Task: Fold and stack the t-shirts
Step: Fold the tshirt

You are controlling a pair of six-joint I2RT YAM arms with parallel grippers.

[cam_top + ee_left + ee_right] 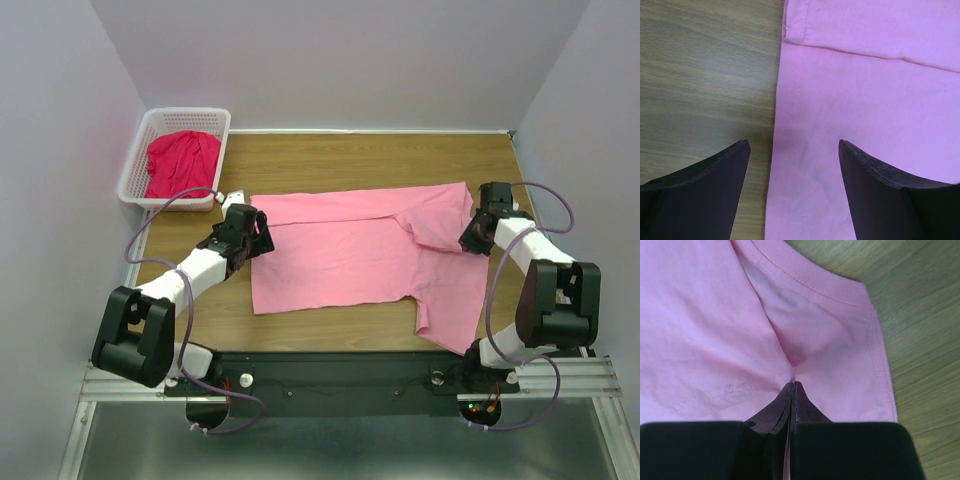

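Note:
The light pink t-shirt (350,255) lies spread on the wooden table (330,160), its far long edge folded over. My left gripper (262,236) is open over the shirt's left hem; in the left wrist view the hem edge (790,100) runs between my fingertips (742,150). My right gripper (466,243) is shut on a pinch of the pink shirt (805,340) near the collar and sleeve, fabric puckering at the tips (793,385). The crimson t-shirt (182,162) lies crumpled in the basket.
A white lattice basket (140,150) stands at the table's far left corner. Grey walls close in on three sides. The pink shirt's near right part hangs towards the table's front edge (440,335).

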